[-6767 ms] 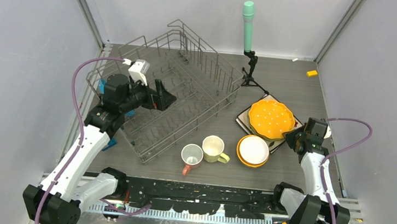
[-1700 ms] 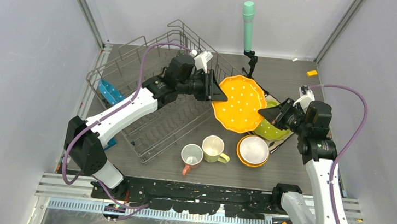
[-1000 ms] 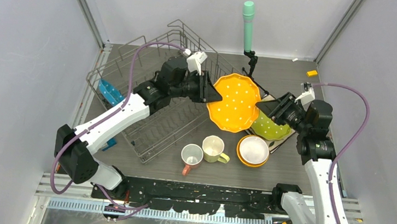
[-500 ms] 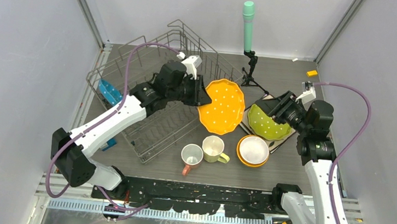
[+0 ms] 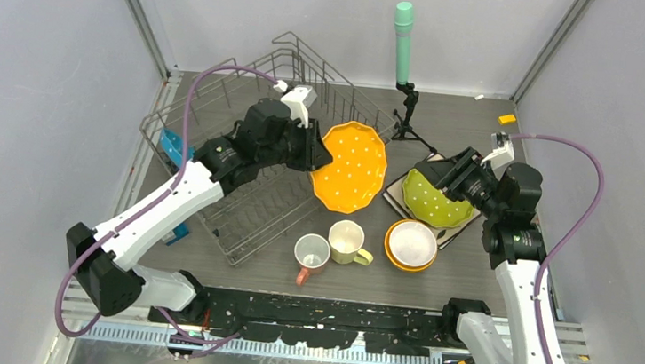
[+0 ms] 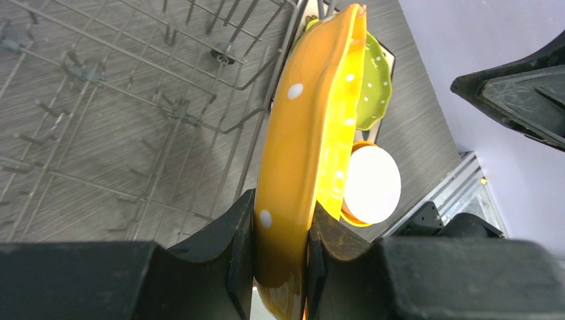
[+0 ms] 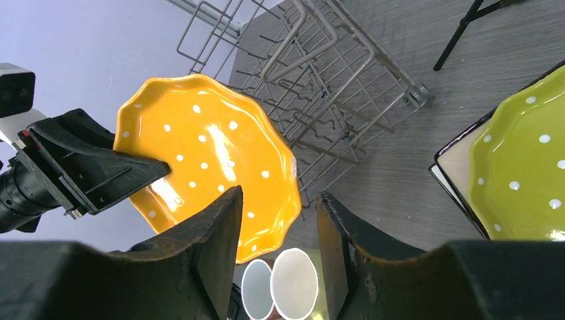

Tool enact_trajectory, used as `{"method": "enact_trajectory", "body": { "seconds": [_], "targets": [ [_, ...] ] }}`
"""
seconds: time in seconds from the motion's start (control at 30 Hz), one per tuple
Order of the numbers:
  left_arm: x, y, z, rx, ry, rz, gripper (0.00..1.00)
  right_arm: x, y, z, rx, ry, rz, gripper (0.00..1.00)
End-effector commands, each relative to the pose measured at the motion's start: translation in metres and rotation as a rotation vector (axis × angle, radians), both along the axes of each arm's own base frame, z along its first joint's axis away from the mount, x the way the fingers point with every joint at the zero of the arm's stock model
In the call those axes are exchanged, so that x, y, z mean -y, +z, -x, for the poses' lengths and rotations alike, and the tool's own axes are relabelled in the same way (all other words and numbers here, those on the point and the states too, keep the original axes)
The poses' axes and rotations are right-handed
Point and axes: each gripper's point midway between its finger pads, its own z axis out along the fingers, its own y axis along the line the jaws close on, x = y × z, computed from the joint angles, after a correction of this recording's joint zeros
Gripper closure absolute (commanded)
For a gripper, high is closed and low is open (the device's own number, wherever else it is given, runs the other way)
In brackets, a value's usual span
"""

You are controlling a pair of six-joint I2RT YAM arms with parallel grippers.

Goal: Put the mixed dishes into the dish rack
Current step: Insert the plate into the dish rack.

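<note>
My left gripper [image 5: 317,155] is shut on the rim of the orange dotted plate [image 5: 352,167], holding it on edge above the right end of the dish rack [image 5: 254,229]. In the left wrist view the fingers [image 6: 280,253] pinch the plate [image 6: 306,133] from both sides. My right gripper [image 5: 440,171] hangs open and empty above the yellow-green plate [image 5: 436,200], which lies on the white square plate [image 5: 395,189]. A blue plate [image 5: 175,146] stands in the rack's left end. A pink mug [image 5: 312,254], a pale-yellow mug [image 5: 347,241] and a white bowl in an orange bowl [image 5: 411,244] stand at the front.
A green-topped cylinder on a black tripod [image 5: 402,38] stands behind the rack's right corner. A small orange block [image 5: 507,119] lies at the back right. A blue-green box [image 5: 178,235] sits by the rack's near left side. Grey walls close in both sides.
The left gripper has carried the orange plate leftward, away from the right gripper and over the rack's end. The right gripper's jaws have spread wider; that arm has risen.
</note>
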Motion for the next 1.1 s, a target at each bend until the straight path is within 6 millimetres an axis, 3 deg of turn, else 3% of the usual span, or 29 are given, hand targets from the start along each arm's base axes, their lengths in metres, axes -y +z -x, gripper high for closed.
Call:
{"method": "enact_trajectory", "body": {
  "seconds": [0.0, 0.13, 0.4, 0.73, 0.9, 1.07],
  "targets": [
    [-0.014, 0.075, -0.008, 0.197, 0.07, 0.113, 1.0, 0.0, 0.011, 0.001, 0.058, -0.006, 0.014, 0.49],
    [-0.047, 0.082, -0.017, 0.241, 0.218, 0.039, 1.0, 0.004, 0.008, 0.0, 0.045, -0.028, 0.022, 0.49],
    [-0.141, 0.095, -0.021, 0.343, 0.596, -0.099, 1.0, 0.006, 0.004, 0.0, 0.038, -0.044, 0.034, 0.51],
    [-0.208, 0.096, -0.029, 0.357, 0.806, -0.218, 1.0, 0.008, 0.004, 0.0, 0.036, -0.052, 0.036, 0.52],
    [-0.258, 0.092, -0.028, 0.337, 1.067, -0.305, 1.0, 0.009, 0.001, 0.001, 0.029, -0.06, 0.042, 0.55],
    [-0.286, 0.091, -0.029, 0.374, 1.254, -0.346, 1.0, 0.01, -0.001, 0.0, 0.025, -0.063, 0.049, 0.56]
  ]
}}
